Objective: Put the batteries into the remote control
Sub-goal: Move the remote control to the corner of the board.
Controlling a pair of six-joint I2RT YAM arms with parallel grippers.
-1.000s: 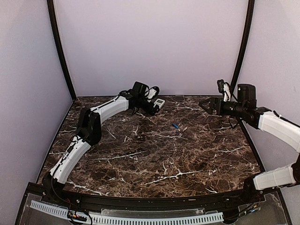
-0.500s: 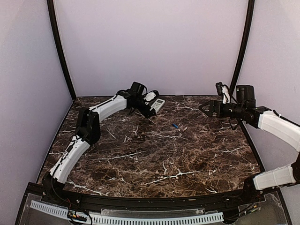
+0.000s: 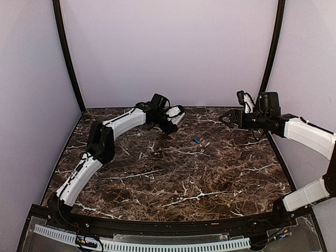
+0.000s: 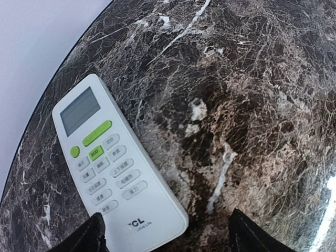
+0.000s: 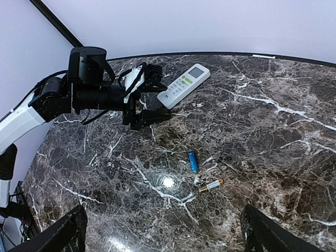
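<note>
The remote control (image 4: 113, 173) is laid buttons-up on the desk (image 5: 273, 136), so its battery bay is probably underneath; the left hand (image 4: 167, 218) is spread open about its logo end, gripping nothing, apparently for turning it; the blue battery (image 5: 193, 160) is left well apart from the remote control; the right hand (image 5: 163, 220) is held open and empty.

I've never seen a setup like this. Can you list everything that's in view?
remote: one, white with green buttons, face up at the far side of the table.
blue battery: one, blue, mid-table.
second battery: one, pale with a coppery end, beside the blue one, not touching.
table: one, dark brown marble.
backdrop: one, pale lilac, around the table.
left arm: one, white and black.
right arm: one, white and black.
left gripper: one, black, open, at the remote's end.
right gripper: one, black, open, above the table's far right.
</note>
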